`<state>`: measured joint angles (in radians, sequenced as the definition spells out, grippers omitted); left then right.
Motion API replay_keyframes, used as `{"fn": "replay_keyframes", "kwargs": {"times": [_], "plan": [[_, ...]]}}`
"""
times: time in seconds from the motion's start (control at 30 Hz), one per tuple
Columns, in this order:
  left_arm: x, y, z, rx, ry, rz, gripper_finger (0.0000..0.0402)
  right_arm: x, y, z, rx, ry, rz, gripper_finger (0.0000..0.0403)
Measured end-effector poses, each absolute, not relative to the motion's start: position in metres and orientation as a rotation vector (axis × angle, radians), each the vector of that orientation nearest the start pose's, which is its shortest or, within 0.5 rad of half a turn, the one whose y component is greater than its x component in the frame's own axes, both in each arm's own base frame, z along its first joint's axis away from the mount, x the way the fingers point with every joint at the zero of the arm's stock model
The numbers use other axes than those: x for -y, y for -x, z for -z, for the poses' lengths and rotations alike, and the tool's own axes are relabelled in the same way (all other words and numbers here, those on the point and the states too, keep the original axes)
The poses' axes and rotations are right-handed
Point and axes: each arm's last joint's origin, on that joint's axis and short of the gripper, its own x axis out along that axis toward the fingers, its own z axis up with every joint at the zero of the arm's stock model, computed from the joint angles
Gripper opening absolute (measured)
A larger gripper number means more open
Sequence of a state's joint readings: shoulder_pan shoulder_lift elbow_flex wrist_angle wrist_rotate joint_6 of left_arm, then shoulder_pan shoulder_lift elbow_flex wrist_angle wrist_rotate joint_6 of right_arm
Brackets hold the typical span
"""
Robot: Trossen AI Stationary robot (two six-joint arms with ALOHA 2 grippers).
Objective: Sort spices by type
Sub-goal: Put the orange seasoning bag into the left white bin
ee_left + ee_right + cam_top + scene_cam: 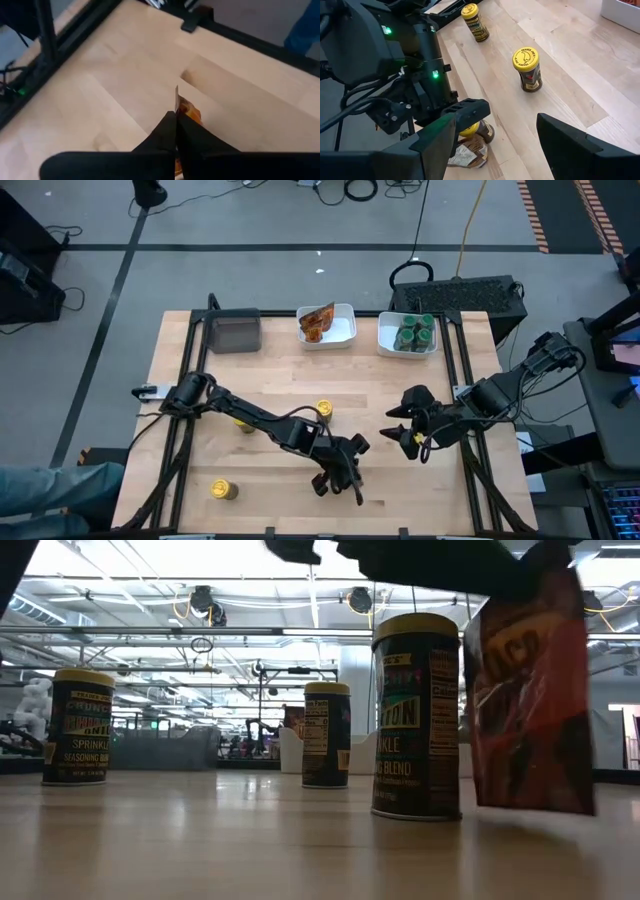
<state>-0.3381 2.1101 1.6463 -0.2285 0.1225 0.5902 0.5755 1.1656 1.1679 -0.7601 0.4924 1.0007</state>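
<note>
My left gripper [342, 478] is over the near middle of the table, shut on a flat orange-brown foil packet [530, 700]. The packet also shows in the left wrist view [190, 113] and the right wrist view [467, 156]. My right gripper [402, 426] hovers open to its right, touching nothing. Four yellow-lidded jars stand upright on their bases: one [324, 410] mid-table, one [222, 490] near the left front, one [245, 423] partly under my left arm, one under my left gripper. The right wrist view shows this last jar's yellow lid [470, 131] beside the held packet. Green-lidded jars [413, 332] and more packets [318, 322] sit in white trays. My left gripper pinches the packet by its upper edge [176, 96] between the two shut fingers [165, 131]. The fingers come from above, pointing down. The packet hangs upright below them, and its lower edge [530, 806] appears just clear of the table.
Along the far edge stand a grey tray [233, 332], a white tray [345, 332] with packets and a white tray [386, 335] with green-lidded jars. Black frame rails run along both table sides. Bare wood lies between the jars and the trays.
</note>
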Motion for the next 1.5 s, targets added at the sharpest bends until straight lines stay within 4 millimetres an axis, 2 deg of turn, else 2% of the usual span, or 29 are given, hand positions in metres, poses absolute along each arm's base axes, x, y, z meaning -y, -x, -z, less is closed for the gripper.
{"fn": "replay_keyframes", "kwargs": {"times": [0.17, 0.3, 0.53, 0.67, 0.97, 1.23, 1.5], "plan": [[0.162, -0.45, -0.22, -0.482, -0.629, 0.62, 0.0008, -0.113, -0.199, -0.343, -0.615, -0.578, 0.246, 0.0263], [0.161, -0.449, -0.234, -0.432, -0.632, 0.588, 0.0005, -0.113, -0.199, -0.342, -0.616, -0.576, 0.246, 0.0263], [0.15, -0.431, -0.284, -0.382, -0.645, 0.477, 0.0005, -0.113, -0.199, -0.342, -0.614, -0.559, 0.247, 0.0263], [0.133, -0.419, -0.313, -0.371, -0.656, 0.372, 0.0005, -0.112, -0.199, -0.342, -0.612, -0.546, 0.251, 0.0263], [0.073, -0.404, -0.343, -0.48, -0.658, 0.095, 0.0004, -0.108, -0.199, -0.341, -0.602, -0.5, 0.301, 0.0263], [0.004, -0.409, -0.343, -0.56, -0.56, -0.174, 0.0004, -0.097, -0.203, -0.34, -0.61, -0.423, 0.322, 0.0263], [-0.08, -0.401, -0.341, -0.607, -0.385, -0.41, 0.0003, -0.074, -0.213, -0.341, -0.622, -0.26, 0.364, 0.0263]]}}
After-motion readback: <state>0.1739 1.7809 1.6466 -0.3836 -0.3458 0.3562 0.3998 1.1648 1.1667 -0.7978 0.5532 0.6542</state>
